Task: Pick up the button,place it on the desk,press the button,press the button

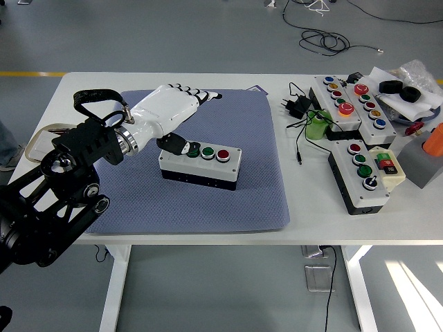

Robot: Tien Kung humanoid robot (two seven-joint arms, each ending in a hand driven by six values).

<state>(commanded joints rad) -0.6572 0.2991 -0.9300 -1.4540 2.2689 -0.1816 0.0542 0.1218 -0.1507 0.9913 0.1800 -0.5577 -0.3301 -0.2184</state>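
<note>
A grey button box [201, 166] with two green buttons and one red button [223, 154] lies on the blue mat [228, 200]. My left hand [185, 119] comes in from the left and hovers above the box's left end. Only its index finger is stretched out, toward the right; the others are curled and hold nothing. The thumb [173, 144] hangs down close to the left green button [192, 150]; I cannot tell if it touches. The right arm is out of view.
Three more button boxes [360, 173] [336, 97] [370, 104] lie at the right with a green roll [318, 126], a black power adapter [296, 105] and cables. A shallow dish [48, 142] sits at the left edge, partly behind my arm. An orange object [435, 140] stands at the far right.
</note>
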